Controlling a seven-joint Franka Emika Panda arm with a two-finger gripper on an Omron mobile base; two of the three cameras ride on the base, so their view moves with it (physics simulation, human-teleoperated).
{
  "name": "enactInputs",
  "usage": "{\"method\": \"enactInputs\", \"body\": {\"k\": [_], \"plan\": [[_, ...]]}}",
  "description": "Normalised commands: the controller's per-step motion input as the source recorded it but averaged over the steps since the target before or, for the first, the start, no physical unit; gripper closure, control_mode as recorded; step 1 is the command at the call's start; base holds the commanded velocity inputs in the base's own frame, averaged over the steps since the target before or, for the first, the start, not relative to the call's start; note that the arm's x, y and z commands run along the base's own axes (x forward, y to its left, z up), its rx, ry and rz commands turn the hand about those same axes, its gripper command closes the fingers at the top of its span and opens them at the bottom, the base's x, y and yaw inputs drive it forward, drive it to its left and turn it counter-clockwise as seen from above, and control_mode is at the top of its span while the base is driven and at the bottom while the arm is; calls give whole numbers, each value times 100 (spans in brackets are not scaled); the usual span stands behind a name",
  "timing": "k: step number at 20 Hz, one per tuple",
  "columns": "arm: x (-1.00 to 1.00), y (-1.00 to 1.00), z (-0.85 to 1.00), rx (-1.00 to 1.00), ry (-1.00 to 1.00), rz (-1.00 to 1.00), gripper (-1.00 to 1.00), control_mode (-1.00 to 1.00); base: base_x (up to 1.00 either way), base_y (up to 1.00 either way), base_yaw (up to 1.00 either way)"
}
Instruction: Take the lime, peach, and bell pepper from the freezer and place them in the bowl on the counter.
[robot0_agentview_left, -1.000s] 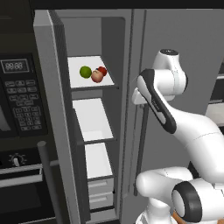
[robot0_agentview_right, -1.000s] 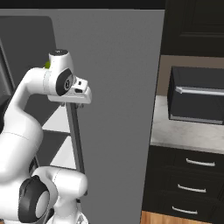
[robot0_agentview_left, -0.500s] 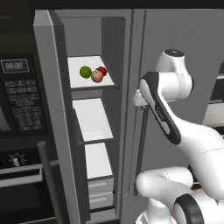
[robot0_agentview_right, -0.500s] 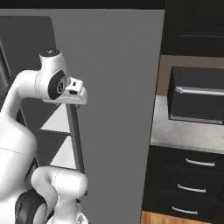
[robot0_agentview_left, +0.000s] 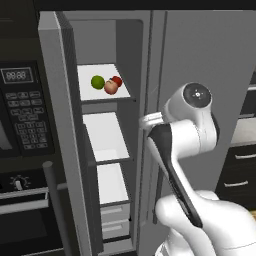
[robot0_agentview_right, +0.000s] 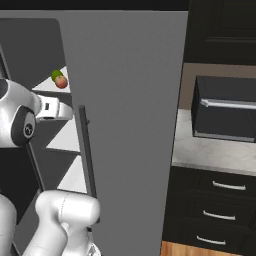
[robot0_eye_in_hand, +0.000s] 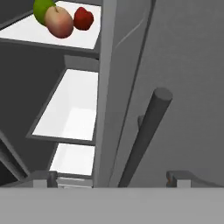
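Lime, a small bright green ball, sits on the top white shelf of the open grey steel freezer, touching the pinkish-orange peach just right of it. A glossy red bell pepper rests right beside the peach, slightly farther back. Nearer and lower, the white arm's gripper hangs by the long dark vertical bar handle, jaws apart with nothing between them.

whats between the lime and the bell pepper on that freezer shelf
The peach sits between the lime and the bell pepper, crowding both, on the top white shelf. The left base view shows it best; the hand view shows the same order.
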Motion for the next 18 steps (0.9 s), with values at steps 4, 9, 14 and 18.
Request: {"method": "enactInputs", "body": {"k": [4, 9, 14, 18], "plan": [[-3, 74, 66, -3, -19, 0, -100, -100, 0, 0, 0], [13, 62, 76, 0, -3, -5, -100, -100, 0, 0, 0], [45, 51, 43, 1, 3, -5, -100, -100, 0, 0, 0], [71, 22, 13, 1, 7, -4, -100, -100, 0, 0, 0]]}}
